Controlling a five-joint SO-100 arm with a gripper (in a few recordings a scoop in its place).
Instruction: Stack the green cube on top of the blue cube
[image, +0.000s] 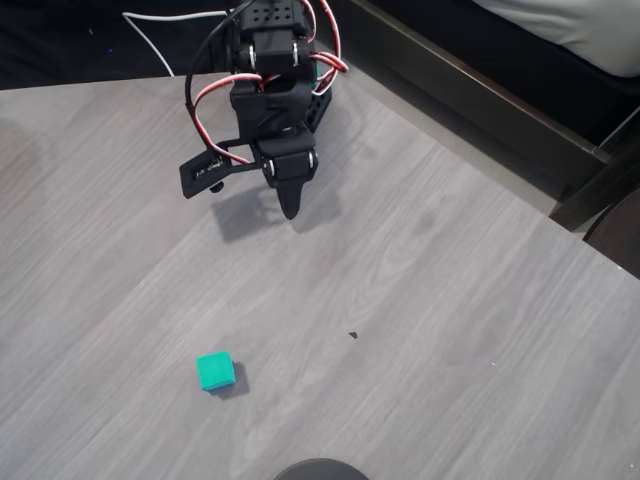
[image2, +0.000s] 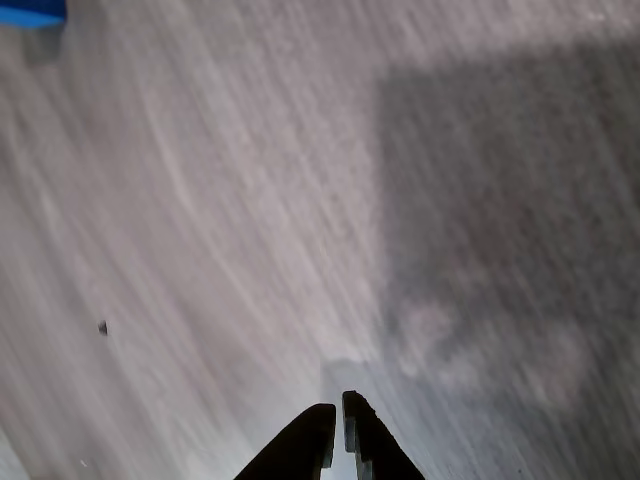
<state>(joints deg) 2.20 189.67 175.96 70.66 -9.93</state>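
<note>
Grey wood-grain table (image: 420, 300) stretches under me, with a dark bed frame (image: 470, 90) beyond its far edge. My gripper (image: 290, 205) hangs above the upper middle of the surface, fingers pressed nearly together with nothing between them; the wrist view shows the two dark tips (image2: 340, 440) almost touching over bare wood. Well apart from me, toward the near edge in the overhead view, sits the green cube (image: 214, 371), flat on the blue cube. A sliver of the blue cube (image2: 32, 12) peeks into the top left corner of my wrist view. I expect the green cube to be light, rigid and a little slick, so I would take it across two opposite flat faces, near mid-height, squarely. No containers are on the table. A small dark speck (image: 353, 334) lies on the wood right of the green cube.
</note>
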